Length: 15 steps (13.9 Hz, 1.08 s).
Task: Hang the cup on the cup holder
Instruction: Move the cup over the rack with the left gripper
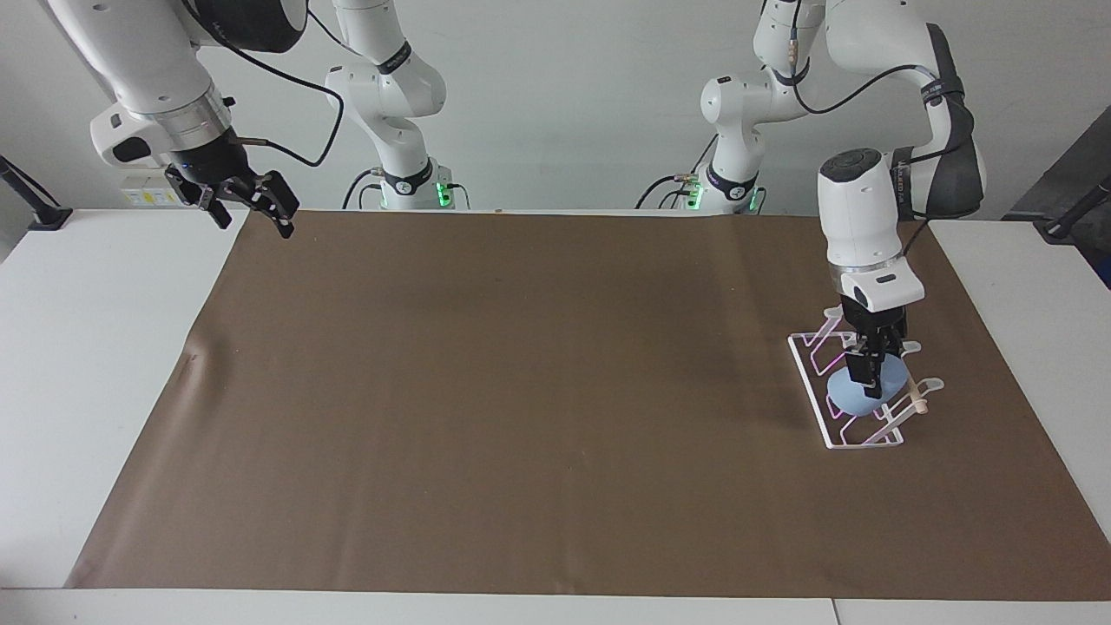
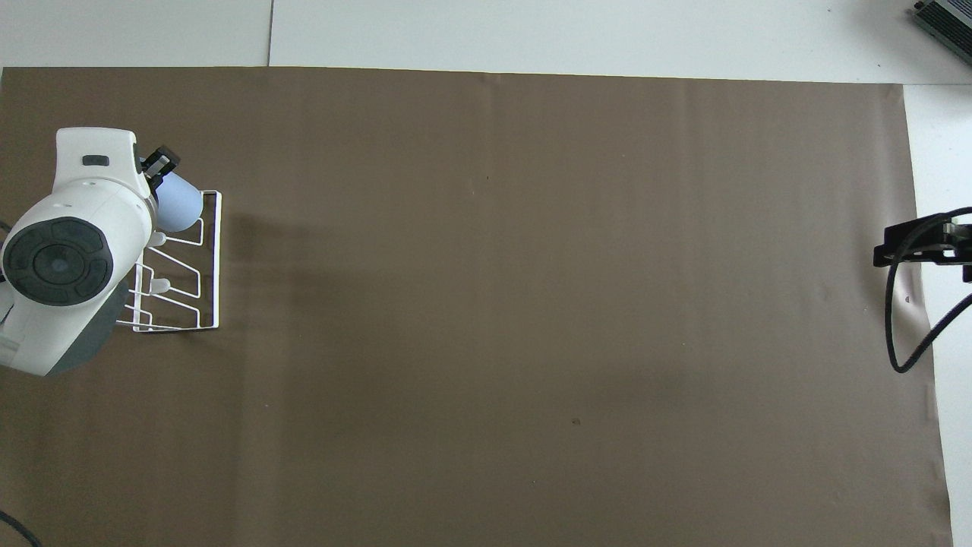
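The left gripper held the cup on the cup holder, at the left arm's end of the bench.

The bench [image 1: 52, 365] carried a brown mat [image 1: 521, 408]. On the mat, near its edge at the left arm's end, stood the white wire cup holder [image 1: 846, 434]. The light-blue cup [image 1: 855, 398] lay tilted on the prongs of the cup holder, and the left gripper [image 1: 871, 382] was closed on it from above. The right gripper [image 1: 252, 211] waited with wide jaws over the mat's edge at the right arm's end.
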{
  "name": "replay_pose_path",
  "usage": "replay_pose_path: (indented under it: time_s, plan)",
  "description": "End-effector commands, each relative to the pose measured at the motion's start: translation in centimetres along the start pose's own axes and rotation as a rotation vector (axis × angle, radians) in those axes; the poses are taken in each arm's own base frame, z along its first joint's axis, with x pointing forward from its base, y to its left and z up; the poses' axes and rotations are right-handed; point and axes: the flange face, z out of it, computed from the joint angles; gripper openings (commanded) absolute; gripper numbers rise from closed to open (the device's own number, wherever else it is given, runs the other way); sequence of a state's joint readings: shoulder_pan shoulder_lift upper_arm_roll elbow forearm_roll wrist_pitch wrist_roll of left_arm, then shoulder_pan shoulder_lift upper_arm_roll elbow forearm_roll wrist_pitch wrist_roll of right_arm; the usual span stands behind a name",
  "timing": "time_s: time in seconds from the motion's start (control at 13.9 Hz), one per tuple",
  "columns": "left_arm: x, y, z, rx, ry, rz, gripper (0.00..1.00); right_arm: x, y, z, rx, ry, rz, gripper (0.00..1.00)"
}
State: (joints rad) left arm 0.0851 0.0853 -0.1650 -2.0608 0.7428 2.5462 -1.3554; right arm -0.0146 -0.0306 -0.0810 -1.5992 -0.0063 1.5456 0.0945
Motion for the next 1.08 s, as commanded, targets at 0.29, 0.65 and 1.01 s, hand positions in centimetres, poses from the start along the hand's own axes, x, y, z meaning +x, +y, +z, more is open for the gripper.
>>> replay_pose_path:
  time_s: [0.29,0.65,1.01]
  plan:
    - [1.1,0.1,-1.0,-0.018,0.039,0.007,0.57,-1.3,0.1,-0.9,-0.002,0.008,-0.017,1.00]
    - [1.6,0.4,-1.3,-0.009,0.045,0.017,0.69,-2.0,-0.2,-1.9,0.003,0.026,-0.024,1.00]
    - [1.6,0.4,-1.2,-0.009,0.044,0.017,0.76,-2.0,-0.4,-2.1,0.001,0.032,-0.027,1.00]
